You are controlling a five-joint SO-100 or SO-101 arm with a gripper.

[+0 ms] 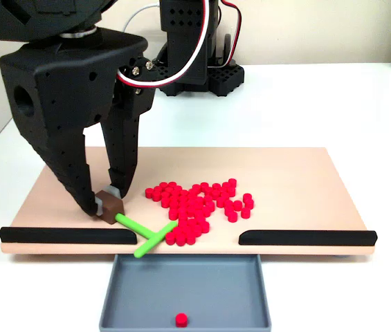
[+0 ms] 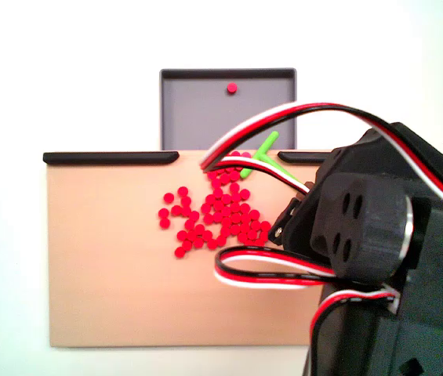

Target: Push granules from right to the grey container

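My fingers (image 1: 110, 205) clamp the stick's (image 1: 143, 235) block; granules (image 1: 198, 204) lie right, tray (image 1: 185, 290) nearest, holding one.

In a fixed view, the bright red cylindrical granules (image 1: 198, 203) lie clustered on the flat tan wooden board (image 1: 299, 187), right of the green T-shaped plastic stick (image 1: 147, 235); the shallow rectangular slate-grey plastic tray (image 1: 185, 290) sits before the board on the white tabletop (image 1: 320, 97), holding one granule.

Black strips (image 1: 68, 235) wall the board's (image 1: 299, 181) front edge. The gap between them opens onto the grey container (image 1: 185, 294), partly crossed by the green stick (image 1: 147, 233).
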